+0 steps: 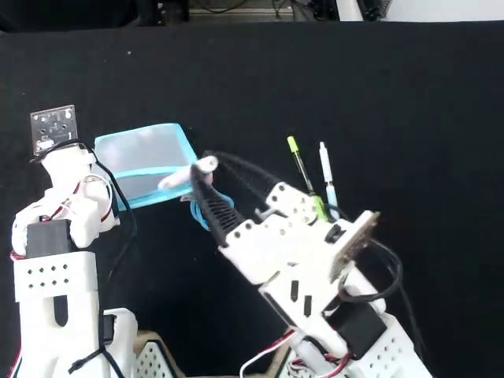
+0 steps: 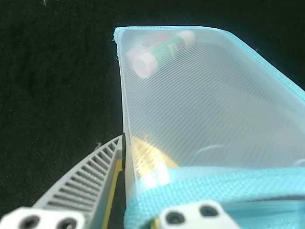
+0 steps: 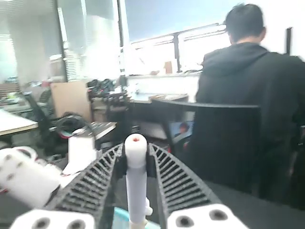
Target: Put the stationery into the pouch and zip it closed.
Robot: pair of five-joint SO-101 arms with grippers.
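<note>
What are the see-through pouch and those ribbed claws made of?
The pouch looks like soft translucent plastic, finely ribbed; things inside show through. Its turquoise edging looks like woven fabric tape. The fingers of the right gripper look like dark matte plastic, possibly flexible, given their open ribs.

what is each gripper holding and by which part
Right gripper: a white stick, by its barrel. Left gripper: the pouch, by its edge near the teal zip.

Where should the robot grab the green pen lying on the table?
Probably on the half of the green pen farther from the arms, coming straight down from above with the fingers across its thin barrel. It lies flat on the table, and the gap to the white pen beside it looks widest toward that far end.
</note>
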